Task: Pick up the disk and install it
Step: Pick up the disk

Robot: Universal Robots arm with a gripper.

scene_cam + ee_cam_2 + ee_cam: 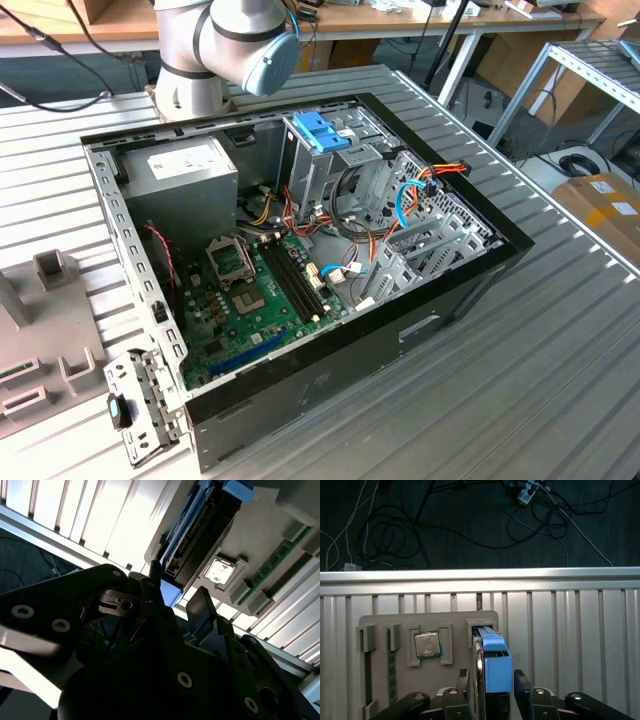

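Note:
The disk (pixel 492 662) stands on edge in a slot of a grey parts holder (pixel 455 625), its blue plastic rail facing the first wrist camera and its dark metal edge beside it. My gripper (pixel 492 686) is open and straddles the disk, one black finger (pixel 464 685) on each side with a narrow gap to it. In the second wrist view the disk (pixel 197 542) runs away from the gripper (pixel 175 594), its blue rail end lying between the fingertips (pixel 202 602).
The holder also carries a processor chip (pixel 427 645) and memory sticks (pixel 391 665). In the exterior view an open computer case (pixel 470 290) lies on the slatted metal table (pixel 560 380), with a blue-handled drive cage (pixel 322 135) and a power-supply box (pixel 190 170). The holder (pixel 40 340) sits at that view's left.

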